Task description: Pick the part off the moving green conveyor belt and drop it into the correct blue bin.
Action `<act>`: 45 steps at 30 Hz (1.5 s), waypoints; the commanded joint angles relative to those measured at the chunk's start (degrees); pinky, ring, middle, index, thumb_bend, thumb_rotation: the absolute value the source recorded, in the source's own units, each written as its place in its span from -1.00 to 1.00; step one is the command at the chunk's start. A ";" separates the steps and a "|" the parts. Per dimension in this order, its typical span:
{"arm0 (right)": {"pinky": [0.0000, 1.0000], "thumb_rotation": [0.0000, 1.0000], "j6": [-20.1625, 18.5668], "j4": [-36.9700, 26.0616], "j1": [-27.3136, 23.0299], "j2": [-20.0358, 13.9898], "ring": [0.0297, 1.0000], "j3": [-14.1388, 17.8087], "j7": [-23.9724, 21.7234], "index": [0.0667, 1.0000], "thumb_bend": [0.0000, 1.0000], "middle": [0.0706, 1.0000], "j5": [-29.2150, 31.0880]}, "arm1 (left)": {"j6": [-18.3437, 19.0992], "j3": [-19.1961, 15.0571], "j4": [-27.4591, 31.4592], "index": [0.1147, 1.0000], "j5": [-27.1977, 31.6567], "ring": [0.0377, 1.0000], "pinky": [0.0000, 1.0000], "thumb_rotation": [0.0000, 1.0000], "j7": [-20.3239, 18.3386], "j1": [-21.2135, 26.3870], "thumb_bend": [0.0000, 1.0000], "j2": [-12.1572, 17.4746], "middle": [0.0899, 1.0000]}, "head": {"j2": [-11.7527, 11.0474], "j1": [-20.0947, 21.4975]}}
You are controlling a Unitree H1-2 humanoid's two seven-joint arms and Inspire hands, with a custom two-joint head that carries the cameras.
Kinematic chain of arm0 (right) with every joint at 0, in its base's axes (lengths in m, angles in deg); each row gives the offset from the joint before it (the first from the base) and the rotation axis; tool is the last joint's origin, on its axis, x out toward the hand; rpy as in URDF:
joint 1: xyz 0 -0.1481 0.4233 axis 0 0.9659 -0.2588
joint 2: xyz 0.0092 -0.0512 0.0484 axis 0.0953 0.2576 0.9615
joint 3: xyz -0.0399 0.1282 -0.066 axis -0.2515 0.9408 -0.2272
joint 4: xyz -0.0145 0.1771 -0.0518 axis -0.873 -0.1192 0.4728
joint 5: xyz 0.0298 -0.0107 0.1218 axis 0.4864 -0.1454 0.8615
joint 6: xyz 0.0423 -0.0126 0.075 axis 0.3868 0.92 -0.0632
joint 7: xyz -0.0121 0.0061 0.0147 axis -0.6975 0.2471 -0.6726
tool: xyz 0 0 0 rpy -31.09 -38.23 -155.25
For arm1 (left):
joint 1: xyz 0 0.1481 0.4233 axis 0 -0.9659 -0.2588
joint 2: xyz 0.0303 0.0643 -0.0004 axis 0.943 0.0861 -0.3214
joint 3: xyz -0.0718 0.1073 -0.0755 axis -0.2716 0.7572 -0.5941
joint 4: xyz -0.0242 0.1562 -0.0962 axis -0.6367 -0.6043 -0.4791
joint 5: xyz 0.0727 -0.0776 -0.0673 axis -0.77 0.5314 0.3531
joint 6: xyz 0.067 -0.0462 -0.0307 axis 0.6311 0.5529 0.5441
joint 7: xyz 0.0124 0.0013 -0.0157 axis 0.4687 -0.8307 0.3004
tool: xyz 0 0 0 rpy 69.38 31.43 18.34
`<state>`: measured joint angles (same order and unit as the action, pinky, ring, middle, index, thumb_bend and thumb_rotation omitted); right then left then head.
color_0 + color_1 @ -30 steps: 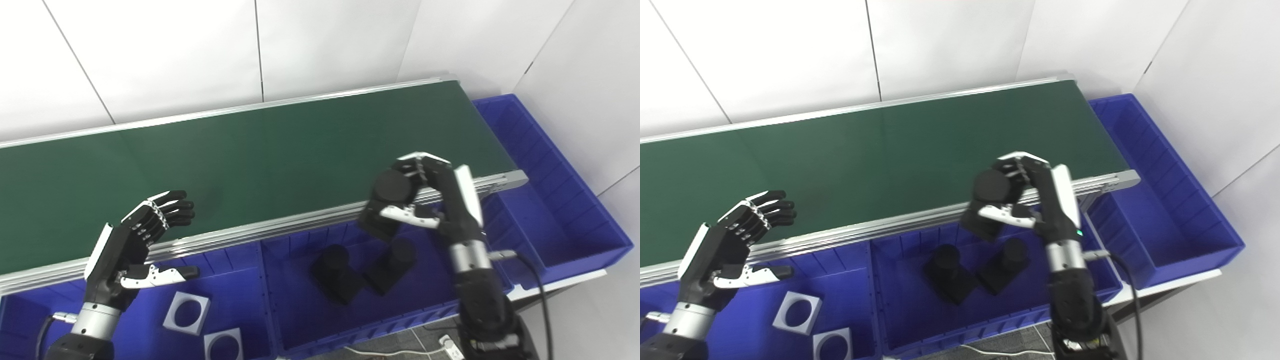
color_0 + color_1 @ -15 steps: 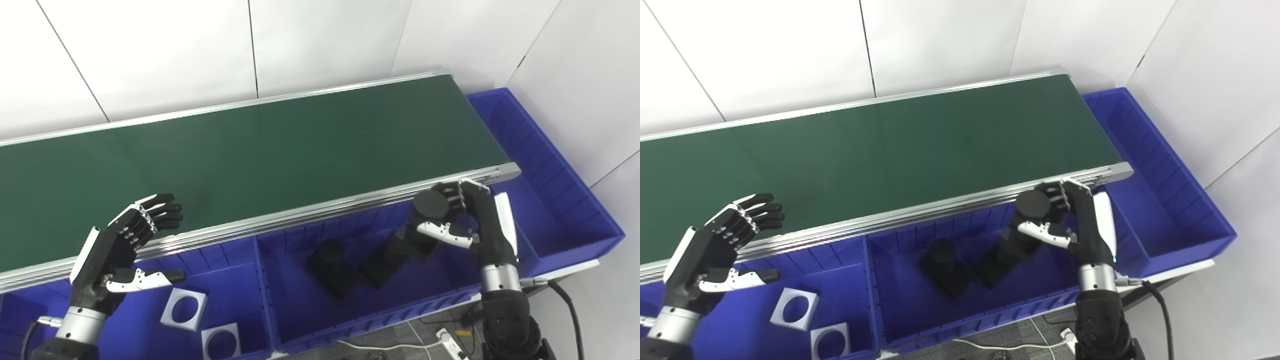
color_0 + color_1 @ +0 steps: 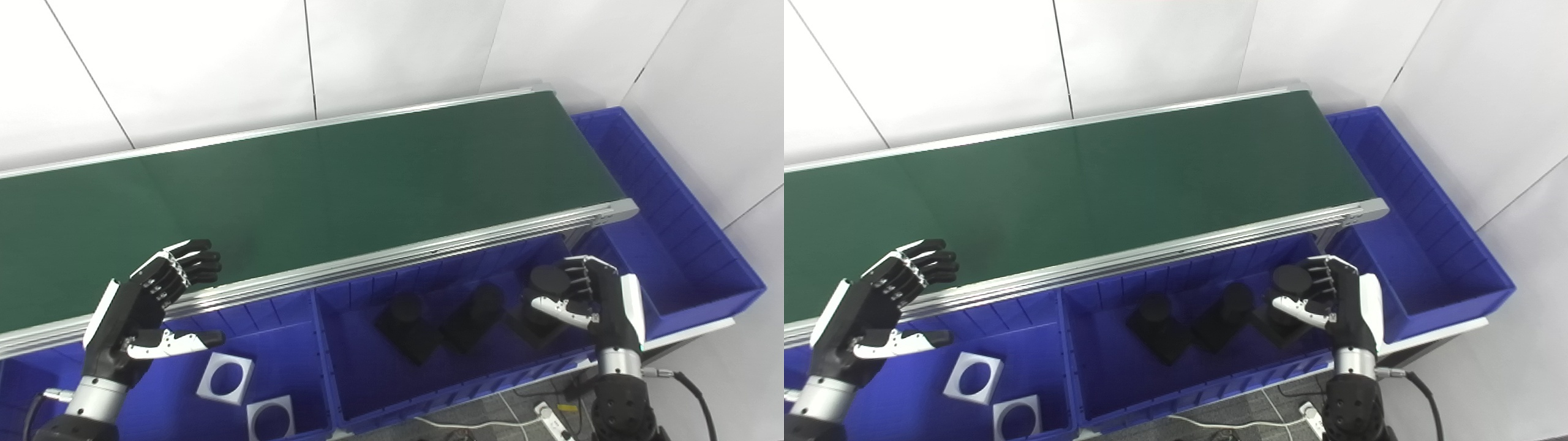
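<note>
Right hand (image 3: 597,300): fingers curled loosely around the black part (image 3: 542,297), whether gripping cannot be told.
Part: round end up, in the middle bin (image 3: 367,392).
Left hand (image 3: 144,306): fingers spread, empty.

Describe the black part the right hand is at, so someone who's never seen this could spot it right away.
Below the green belt sit blue bins; look in the middle bin, which holds three black parts, each a cylinder on a square base. The one meant is the rightmost part, the only one with the right hand curled around it.
</note>
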<state>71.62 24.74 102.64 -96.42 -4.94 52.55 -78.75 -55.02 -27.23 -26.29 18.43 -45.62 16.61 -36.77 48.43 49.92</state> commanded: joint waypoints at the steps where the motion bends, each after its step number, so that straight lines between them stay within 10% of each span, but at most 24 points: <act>1: -0.27 -1.00 4.44 0.14 -0.73 -0.72 -0.21 0.30 2.23 -0.06 0.04 -0.08 -0.58 | -1.55 -0.63 2.11 0.46 0.33 0.39 0.40 -1.00 -0.26 0.96 0.80 1.00 0.41 | 0.02 -0.08; 17: 0.02 -0.88 5.89 1.36 -0.76 -0.87 0.01 -0.01 4.25 -0.07 0.04 0.06 -0.15 | -1.02 -0.72 2.32 0.42 0.29 0.35 0.35 -1.00 -0.08 0.74 0.87 0.83 0.37 | 0.01 -1.45; 19: 0.13 -0.94 6.62 1.22 -0.39 -1.31 0.21 -0.48 3.83 0.23 0.68 0.27 -0.11 | -1.13 -0.64 2.50 0.42 0.08 0.35 0.35 -1.00 -0.03 0.70 0.87 0.81 0.37 | -0.06 -1.77; 23: 0.35 -0.83 8.05 1.38 0.00 -1.77 0.48 -1.06 4.12 0.45 0.97 0.53 -0.29 | -0.79 -0.54 2.77 0.42 0.45 0.35 0.37 -1.00 -0.23 0.71 0.86 0.83 0.37 | -0.06 -1.77; 37: 0.53 -0.67 10.62 0.38 0.86 -2.22 0.60 -2.13 4.38 0.56 1.00 0.67 -1.31 | 0.74 -0.37 4.45 0.40 -0.56 0.35 0.35 -1.00 0.71 0.14 0.88 0.47 0.36 | -0.33 -4.03; 45: 0.22 -0.60 12.94 -9.72 0.91 -2.11 0.40 -6.27 -2.08 0.50 1.00 0.63 3.89 | -0.36 0.46 3.45 0.40 -1.12 0.34 0.35 -1.00 0.36 -0.13 0.88 -0.52 0.35 | -0.34 -11.58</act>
<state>81.14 18.37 104.23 -97.82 -10.33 52.23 -76.30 -53.93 -26.87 -23.47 17.27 -45.32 15.88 -37.16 48.08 38.42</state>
